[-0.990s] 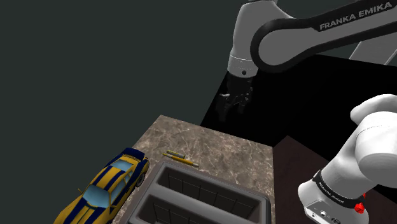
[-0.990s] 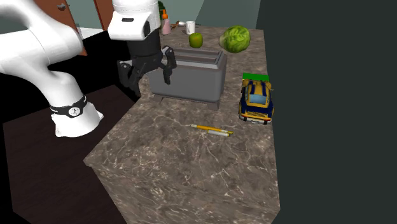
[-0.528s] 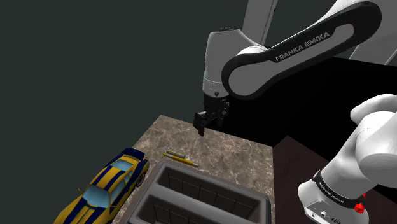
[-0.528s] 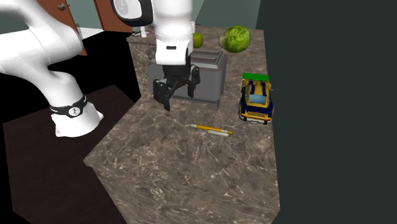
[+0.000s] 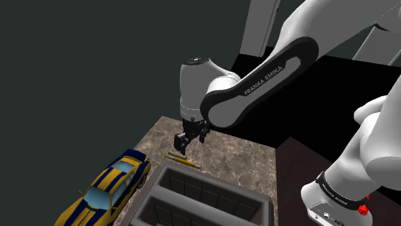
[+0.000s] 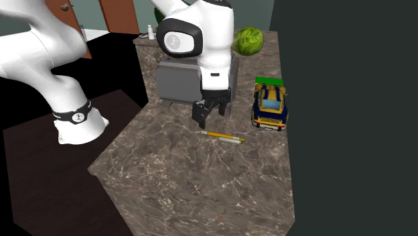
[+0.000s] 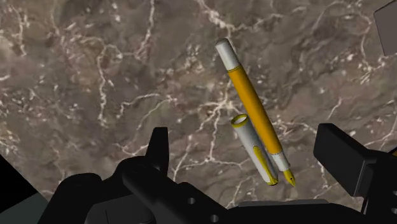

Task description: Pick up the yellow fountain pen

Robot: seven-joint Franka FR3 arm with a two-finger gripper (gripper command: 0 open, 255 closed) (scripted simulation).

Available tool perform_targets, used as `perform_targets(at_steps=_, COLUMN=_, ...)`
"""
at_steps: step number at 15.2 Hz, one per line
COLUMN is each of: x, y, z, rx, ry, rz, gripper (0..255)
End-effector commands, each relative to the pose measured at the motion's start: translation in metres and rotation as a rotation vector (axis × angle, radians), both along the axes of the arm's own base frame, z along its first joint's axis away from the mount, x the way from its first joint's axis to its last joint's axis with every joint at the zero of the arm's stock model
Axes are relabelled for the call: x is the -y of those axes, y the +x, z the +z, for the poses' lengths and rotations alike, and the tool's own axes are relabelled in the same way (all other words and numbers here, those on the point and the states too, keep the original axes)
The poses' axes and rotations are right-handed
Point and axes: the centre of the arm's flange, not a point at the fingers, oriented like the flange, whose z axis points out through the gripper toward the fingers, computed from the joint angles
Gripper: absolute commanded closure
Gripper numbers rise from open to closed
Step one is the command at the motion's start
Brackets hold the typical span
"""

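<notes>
The yellow fountain pen [image 7: 252, 102] lies flat on the brown marbled counter [image 6: 194, 181], with its grey-and-yellow cap [image 7: 254, 151] loose beside it near the nib. In the second exterior view the pen [image 6: 223, 137] rests in front of the grey bin. My black gripper [image 6: 206, 115] hangs open just above it, a little toward the bin. From the shoulder view the gripper [image 5: 183, 142] hovers right over the pen [image 5: 182, 158]. In the wrist view the gripper [image 7: 247, 141] has its fingers [image 7: 159, 147] spread on either side of the pen's nib end, touching nothing.
A grey two-compartment bin [image 5: 205, 199] stands close behind the pen. A blue-and-yellow striped toy car [image 6: 270, 104] is parked beside it. A green cabbage [image 6: 248, 40] sits at the counter's far end. The counter edge [image 6: 110, 151] drops to dark floor.
The arm has swung from beyond the counter edge across to the pen and come down; the gripper now hangs open directly above it. The pen has not moved.
</notes>
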Motion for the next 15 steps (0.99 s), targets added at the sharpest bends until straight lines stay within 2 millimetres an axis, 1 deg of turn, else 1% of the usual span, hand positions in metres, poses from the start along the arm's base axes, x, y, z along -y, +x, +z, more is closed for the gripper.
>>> perform_targets(at_steps=1, x=-0.018, y=0.007, z=-0.022, rx=0.005, ry=-0.006, rz=0.012, gripper=0)
perform_targets(at_steps=2, x=-0.027, y=0.01, z=-0.031, rx=0.007, ry=-0.008, rz=0.018, gripper=0)
perform_targets(at_steps=3, x=-0.029, y=0.011, z=-0.033, rx=0.007, ry=-0.009, rz=0.02, gripper=0)
perform_targets(at_steps=9, x=-0.029, y=0.011, z=-0.065, rx=0.007, ry=-0.009, rz=0.02, gripper=0)
perform_targets(at_steps=10, x=-0.029, y=0.011, z=-0.073, rx=0.007, ry=-0.009, rz=0.02, gripper=0)
perform_targets(at_steps=12, x=-0.029, y=0.011, z=-0.073, rx=0.007, ry=-0.009, rz=0.02, gripper=0)
perform_targets(at_steps=13, x=-0.029, y=0.01, z=-0.072, rx=0.007, ry=-0.009, rz=0.02, gripper=255)
perform_targets(at_steps=15, x=-0.029, y=0.01, z=-0.072, rx=0.007, ry=-0.009, rz=0.02, gripper=255)
